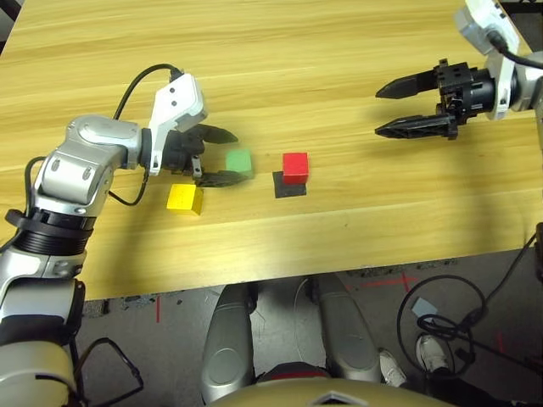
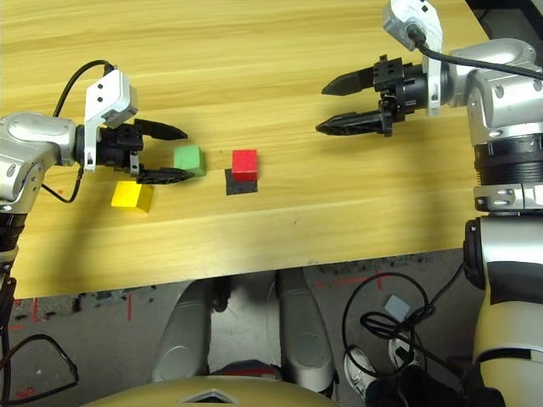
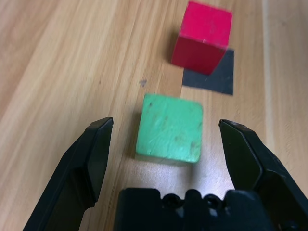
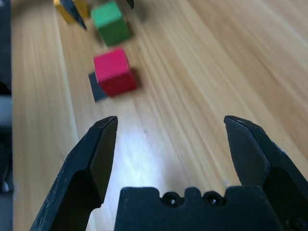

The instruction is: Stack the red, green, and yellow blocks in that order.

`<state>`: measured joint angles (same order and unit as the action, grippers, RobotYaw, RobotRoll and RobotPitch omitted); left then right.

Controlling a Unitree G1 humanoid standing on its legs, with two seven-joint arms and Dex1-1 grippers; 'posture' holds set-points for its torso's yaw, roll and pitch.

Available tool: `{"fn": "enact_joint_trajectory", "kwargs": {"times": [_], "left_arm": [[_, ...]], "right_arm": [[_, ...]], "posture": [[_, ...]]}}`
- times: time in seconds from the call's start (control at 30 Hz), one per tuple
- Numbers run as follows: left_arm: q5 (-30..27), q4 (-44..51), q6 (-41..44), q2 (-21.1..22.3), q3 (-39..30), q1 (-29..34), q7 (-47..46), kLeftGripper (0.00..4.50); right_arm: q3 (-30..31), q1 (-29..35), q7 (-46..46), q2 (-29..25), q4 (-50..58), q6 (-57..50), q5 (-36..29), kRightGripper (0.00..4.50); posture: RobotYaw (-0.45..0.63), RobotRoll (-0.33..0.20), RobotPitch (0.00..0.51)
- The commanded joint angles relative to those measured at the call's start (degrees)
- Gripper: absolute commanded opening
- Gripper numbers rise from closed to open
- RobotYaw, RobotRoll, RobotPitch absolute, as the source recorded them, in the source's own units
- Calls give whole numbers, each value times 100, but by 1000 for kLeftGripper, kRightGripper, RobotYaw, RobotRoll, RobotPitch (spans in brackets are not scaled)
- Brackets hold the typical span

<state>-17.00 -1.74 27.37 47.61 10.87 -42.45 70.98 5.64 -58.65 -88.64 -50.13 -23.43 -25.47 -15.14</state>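
The red block (image 1: 295,166) stands on the far part of a flat black patch (image 1: 288,186) near the table's middle. The green block (image 1: 239,161) rests just left of it, and the yellow block (image 1: 184,197) lies further left and nearer the front edge. My left gripper (image 1: 237,156) is open low over the table, with its fingertips on either side of the green block (image 3: 169,127) and a gap on each side. My right gripper (image 1: 378,111) hangs open above the table, far right of the red block (image 4: 114,72), holding nothing.
The wooden table (image 1: 356,212) has bare room between the red block and the right gripper. Its front edge runs close below the blocks. A black cable (image 1: 136,85) loops over the left wrist. Cables and a shoe lie on the floor below.
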Motion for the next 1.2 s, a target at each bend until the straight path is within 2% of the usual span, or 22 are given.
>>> {"fn": "enact_joint_trajectory", "kwargs": {"times": [0.03, 0.17, 0.2, 0.3, 0.43, 0.47, 0.63, 0.73, 0.87, 1.0, 1.2], "left_arm": [[210, -119, -231, -50, 125, 85, 81, 4500], [318, -224, -310, -128, 141, 131, 86, 4500], [335, -240, -322, -152, 138, 131, 82, 4320], [351, -213, -335, -220, 93, 93, 62, 3695], [241, -84, -100, -211, -59, -195, 92, 2190], [201, -52, 11, -191, -91, -318, 118, 2060], [-143, 243, 818, -184, -155, -1177, 289, 2066], [-441, 549, 1490, -343, -93, -1601, 268, 2066], [-741, 917, 2221, -516, -18, -1833, 162, 2066], [-714, 1099, 2357, -656, 204, -1876, 39, 2066], [-393, 810, 1948, -807, 565, -1873, -3, 2066]], "right_arm": [[-160, 339, -179, -165, 75, 471, -39, 4473], [-197, 850, -382, -202, 60, 1039, -391, 4473], [-200, 974, -386, -176, 94, 1105, -576, 4494], [-147, 1234, -386, -75, 123, 1408, -997, 4500], [-8, 1242, -386, -41, -115, 1770, -1119, 4500], [15, 1217, -386, -31, -168, 1813, -1139, 4500], [171, 1100, -386, 25, -324, 1950, -1262, 4500], [234, 1067, -386, 133, -350, 1965, -1279, 4500], [252, 1055, -386, 233, -287, 1902, -1269, 4500], [256, 1020, -386, 328, -242, 1851, -1225, 4500], [128, 1068, -386, 468, -27, 1693, -1177, 4500]], "posture": [[133, -66, 331], [116, -66, 337], [115, -65, 337], [117, -58, 338], [129, -45, 337], [132, -42, 336], [142, -16, 333], [141, -4, 332], [134, 3, 331], [118, 6, 330], [91, 9, 331]]}}
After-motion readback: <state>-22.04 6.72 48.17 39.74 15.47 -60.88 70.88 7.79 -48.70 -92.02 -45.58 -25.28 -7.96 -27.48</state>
